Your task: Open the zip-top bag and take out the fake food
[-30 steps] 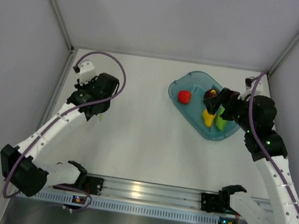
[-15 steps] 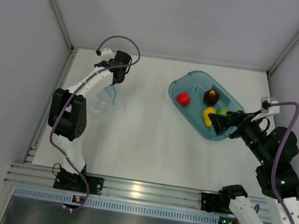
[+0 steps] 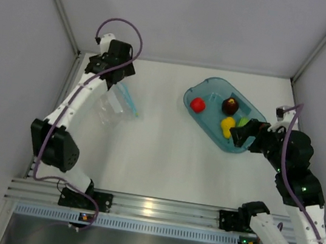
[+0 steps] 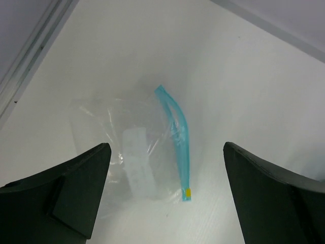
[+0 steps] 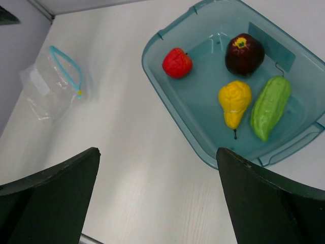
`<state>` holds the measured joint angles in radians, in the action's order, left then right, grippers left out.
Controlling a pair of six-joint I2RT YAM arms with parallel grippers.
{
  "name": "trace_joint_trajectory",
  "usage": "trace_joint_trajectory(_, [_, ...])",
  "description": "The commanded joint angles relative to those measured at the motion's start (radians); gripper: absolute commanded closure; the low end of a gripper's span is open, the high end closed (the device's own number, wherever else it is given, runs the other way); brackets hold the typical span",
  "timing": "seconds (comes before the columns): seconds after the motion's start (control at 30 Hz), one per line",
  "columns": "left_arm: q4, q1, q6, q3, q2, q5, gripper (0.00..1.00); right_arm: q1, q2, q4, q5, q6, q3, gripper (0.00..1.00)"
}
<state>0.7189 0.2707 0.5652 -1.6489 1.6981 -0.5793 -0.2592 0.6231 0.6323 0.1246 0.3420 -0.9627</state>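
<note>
The zip-top bag [image 3: 116,106] lies flat and looks empty on the white table at the left, its light blue zip strip [image 4: 177,133] facing right. My left gripper [image 3: 113,75] hovers open above the bag's far end, with the bag [image 4: 133,157] apart from the fingers and lower in its view. The fake food sits in a teal tray [image 3: 209,86]: a red piece [image 5: 177,62], a maroon piece [image 5: 244,54], a yellow pear [image 5: 234,100] and a green oblong piece [image 5: 269,105]. My right gripper [image 3: 242,135] is open and empty over the tray's near right rim [image 5: 152,76].
Grey walls close in the table on the left, back and right. A metal rail [image 3: 156,210] with both arm bases runs along the near edge. The left table edge and its frame [image 4: 30,56] lie close to the bag [image 5: 51,89].
My left gripper has opened and let go of the bag, which now lies on the table, and that arm has swung to the back left. The right gripper has drawn back from the tray.
</note>
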Motion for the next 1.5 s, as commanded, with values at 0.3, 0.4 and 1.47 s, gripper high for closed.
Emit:
trace_joint_trajectory(0.3, [-0.070, -0.004, -0.151, 0.441, -0.737, 0.182, 0.02, 0.001, -0.045, 0.141, -0.186, -0.113, -0.079, 0.01])
trace_joint_trajectory(0.4, [-0.064, -0.004, -0.217, 0.521, -0.888, 0.214, 0.02, -0.002, -0.072, 0.145, -0.198, -0.129, -0.067, 0.01])
trace_joint_trajectory(1.47, [0.272, -0.002, -0.376, 0.518, -1.511, 0.210, 0.02, -0.114, -0.327, 0.244, -0.476, -0.261, -0.045, 0.01])
